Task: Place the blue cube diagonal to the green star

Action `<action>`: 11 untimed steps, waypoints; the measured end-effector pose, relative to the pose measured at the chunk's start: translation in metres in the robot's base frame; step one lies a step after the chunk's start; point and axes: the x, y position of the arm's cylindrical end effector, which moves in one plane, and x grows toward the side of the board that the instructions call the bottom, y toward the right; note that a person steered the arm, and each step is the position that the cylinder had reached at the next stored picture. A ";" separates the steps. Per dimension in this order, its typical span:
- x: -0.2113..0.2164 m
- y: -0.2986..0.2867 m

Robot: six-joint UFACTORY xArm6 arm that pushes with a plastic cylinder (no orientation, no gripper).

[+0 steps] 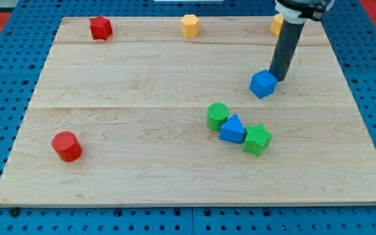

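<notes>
The blue cube [262, 83] sits right of the board's middle, in the upper half. My tip [279, 78] is at the cube's upper right side, touching or nearly touching it. The green star [256, 139] lies below the cube, toward the view's bottom. It touches a blue triangular block [232, 129], which sits next to a green cylinder [217, 115] on its left.
A red star block [100, 27] is at the top left. A yellow hexagonal block [190, 25] is at the top middle. Another yellow block [277, 25] is partly hidden behind the rod. A red cylinder [66, 145] is at the lower left. The wooden board [142, 98] lies on a blue pegboard.
</notes>
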 end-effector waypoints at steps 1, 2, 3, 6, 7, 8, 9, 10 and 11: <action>-0.015 -0.069; 0.001 -0.092; 0.013 -0.106; 0.018 -0.019; 0.018 -0.011; 0.018 -0.014; 0.024 -0.027; 0.030 -0.028; 0.030 -0.015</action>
